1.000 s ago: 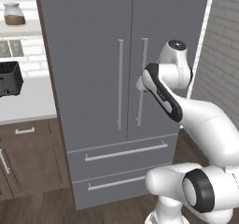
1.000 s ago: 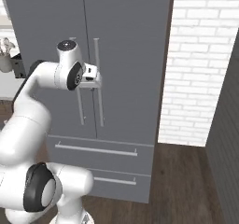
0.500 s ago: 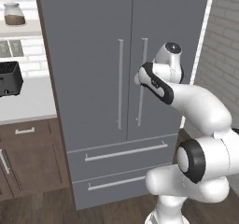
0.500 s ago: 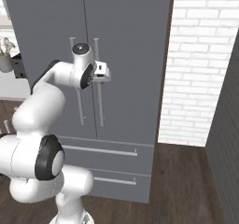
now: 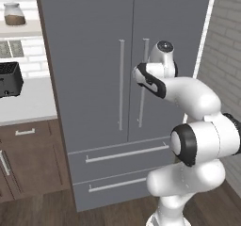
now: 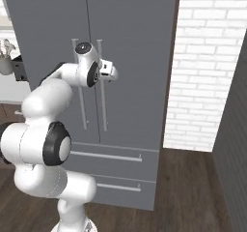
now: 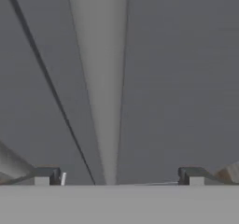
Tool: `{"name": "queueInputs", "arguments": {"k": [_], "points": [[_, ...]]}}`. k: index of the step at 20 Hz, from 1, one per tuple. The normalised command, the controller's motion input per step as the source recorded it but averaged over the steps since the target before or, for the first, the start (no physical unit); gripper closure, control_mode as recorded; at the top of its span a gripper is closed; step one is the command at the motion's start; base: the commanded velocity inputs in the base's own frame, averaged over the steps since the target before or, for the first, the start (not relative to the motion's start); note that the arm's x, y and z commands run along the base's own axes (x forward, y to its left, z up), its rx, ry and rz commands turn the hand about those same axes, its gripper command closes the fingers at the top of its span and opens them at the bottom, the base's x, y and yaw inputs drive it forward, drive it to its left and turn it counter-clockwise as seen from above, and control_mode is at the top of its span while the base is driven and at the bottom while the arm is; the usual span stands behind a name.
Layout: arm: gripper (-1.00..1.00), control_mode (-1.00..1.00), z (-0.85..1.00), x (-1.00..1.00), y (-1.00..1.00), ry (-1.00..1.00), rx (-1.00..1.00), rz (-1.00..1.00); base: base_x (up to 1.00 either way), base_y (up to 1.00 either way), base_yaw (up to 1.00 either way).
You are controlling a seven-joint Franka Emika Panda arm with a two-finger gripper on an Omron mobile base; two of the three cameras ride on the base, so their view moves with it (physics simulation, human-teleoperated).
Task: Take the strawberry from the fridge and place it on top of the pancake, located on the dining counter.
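Observation:
The grey fridge [image 5: 89, 55] [image 6: 140, 37] stands with both doors shut. My gripper [image 6: 113, 72] is up against the right door's silver bar handle [image 5: 140, 112], at about the handle's upper third. In the hand view the gripper [image 7: 119, 176] is open, and the handle [image 7: 100, 78] runs up between the two dark fingertips [image 7: 46, 176], nearer the left one, with gaps on both sides. The dark seam between the doors [image 7: 46, 78] runs beside it. The strawberry, the pancake and the dining counter are out of view.
Two lower drawers [image 5: 122, 153] sit under the doors. To the left are a white worktop [image 5: 28, 108] with a black toaster [image 5: 9, 79], a jar [image 5: 14, 14] on a shelf, and dark-wood cabinets [image 5: 28, 159]. A white brick wall [image 6: 207, 81] stands to the right.
The arm has swung in and carried the hand forward to the right door's handle. The jaws have stayed open.

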Motion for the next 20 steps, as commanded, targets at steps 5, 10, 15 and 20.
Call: {"name": "queueInputs", "arguments": {"k": [5, 10, 15, 20], "points": [[-1.00, -1.00, -0.02, 0.22, 0.00, -0.14, 0.01, -0.07, 0.00, 0.00, 0.00], [-1.00, -1.00, -0.04, 0.30, 0.00, -0.03, 0.01, 0.05, 0.00, 0.00, 0.00], [-1.00, -1.00, -0.02, 0.45, 0.00, 0.00, 0.00, 0.07, 0.00, 0.00, 0.00], [-1.00, -1.00, -0.03, 0.43, -0.02, -0.05, 0.00, 0.05, 0.00, 0.00, 0.00]]}}
